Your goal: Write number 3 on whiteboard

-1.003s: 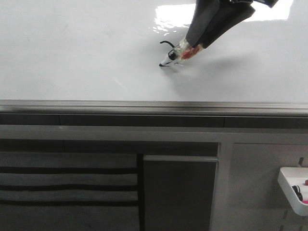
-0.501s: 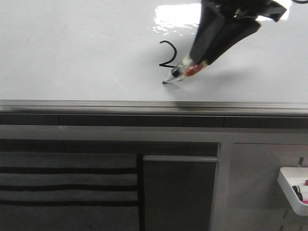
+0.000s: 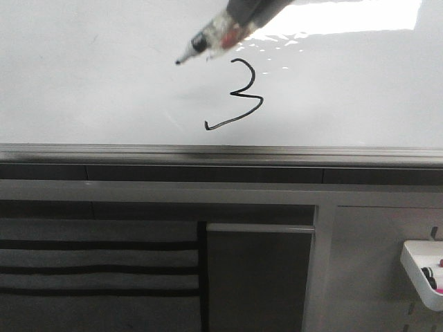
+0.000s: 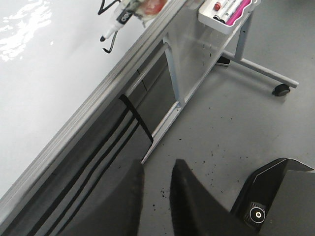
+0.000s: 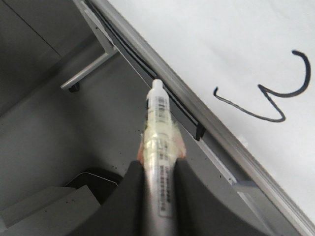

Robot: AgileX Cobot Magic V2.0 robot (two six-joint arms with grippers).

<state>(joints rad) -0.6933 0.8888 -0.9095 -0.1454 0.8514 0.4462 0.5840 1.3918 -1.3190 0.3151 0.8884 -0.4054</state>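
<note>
The whiteboard (image 3: pixel 104 90) is glossy white with glare and a grey metal frame (image 3: pixel 221 152) along its lower edge. The number 3 (image 3: pixel 241 93) is drawn on it in thin black line, with a long tail running to the left. It also shows in the right wrist view (image 5: pixel 275 101). My right gripper (image 5: pixel 160 164) is shut on a whiteboard marker (image 3: pixel 211 36). The marker tip is off the board, up and to the left of the numeral. My left gripper (image 4: pixel 156 169) is empty, its jaws a narrow gap apart, over the floor beside the board.
A white tray (image 3: pixel 422 273) with markers hangs on the stand at the lower right, and also shows in the left wrist view (image 4: pixel 226 14). Grey floor with black stripes (image 3: pixel 97 270) shows below the frame. The stand's wheeled leg (image 4: pixel 280 88) rests on the grey floor.
The right gripper drew the lower stroke and tail of the 3. It then lifted the marker up and to the left, away from the numeral.
</note>
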